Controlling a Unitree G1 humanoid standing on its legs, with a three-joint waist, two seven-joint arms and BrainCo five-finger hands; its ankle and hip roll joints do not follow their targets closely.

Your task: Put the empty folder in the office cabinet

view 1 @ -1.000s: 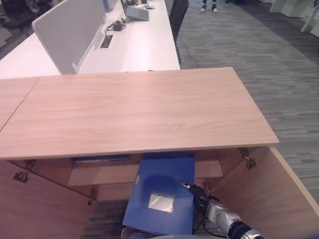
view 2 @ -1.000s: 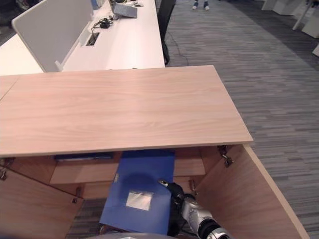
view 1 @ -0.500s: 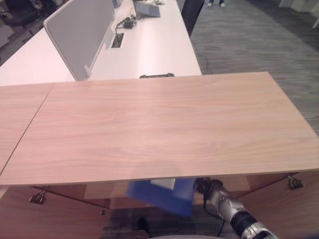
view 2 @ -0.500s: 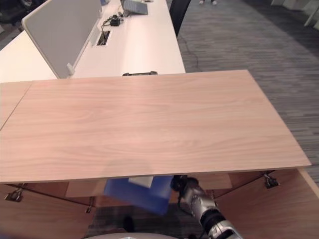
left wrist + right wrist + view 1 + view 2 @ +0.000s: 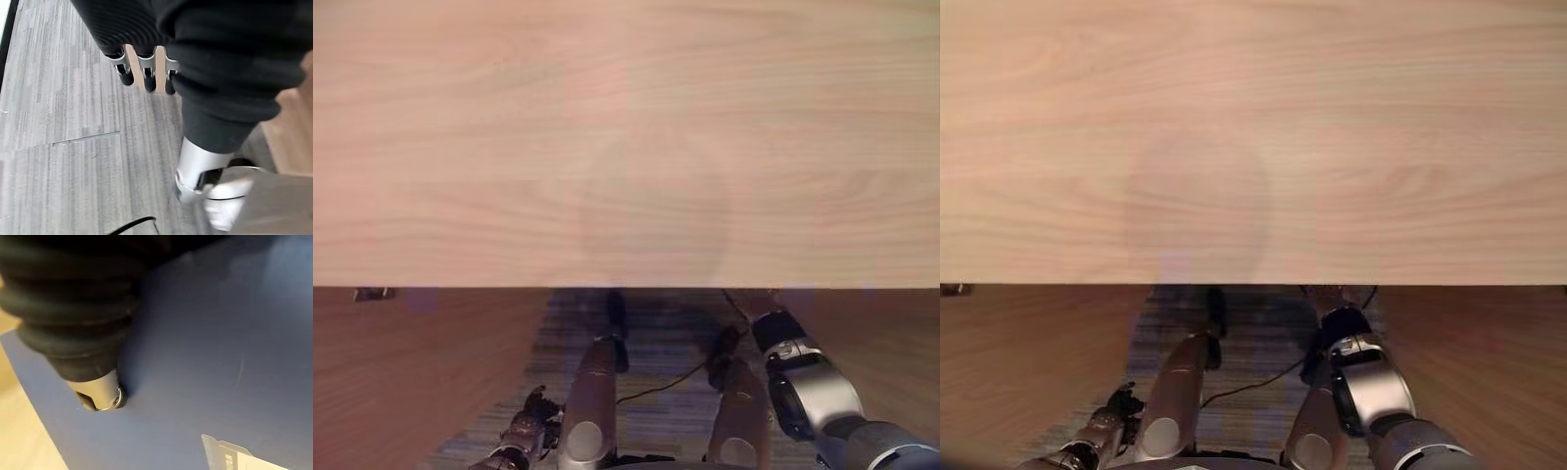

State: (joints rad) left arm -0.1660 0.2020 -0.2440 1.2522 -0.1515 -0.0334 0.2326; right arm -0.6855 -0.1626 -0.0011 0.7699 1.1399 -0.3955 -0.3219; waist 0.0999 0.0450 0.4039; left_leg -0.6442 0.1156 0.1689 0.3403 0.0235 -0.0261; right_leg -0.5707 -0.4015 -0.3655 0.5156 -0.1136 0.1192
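The right hand [image 5: 98, 394] presses a fingertip against the blue folder [image 5: 210, 362]; its grip cannot be told. The left hand [image 5: 146, 66] hangs relaxed, empty, above the floor [image 5: 58, 122].

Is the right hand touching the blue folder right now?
Yes, in the right wrist view a finger of the right hand presses against the blue folder.

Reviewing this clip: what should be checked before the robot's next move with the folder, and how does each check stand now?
1. Right hand touching the blue folder: ok.
2. Its grip secure: cannot tell.
3. Folder resting on a shelf under the cabinet top: cannot tell.
4. Left hand free, open above the floor: ok.
5. Cabinet door swung open: ok.
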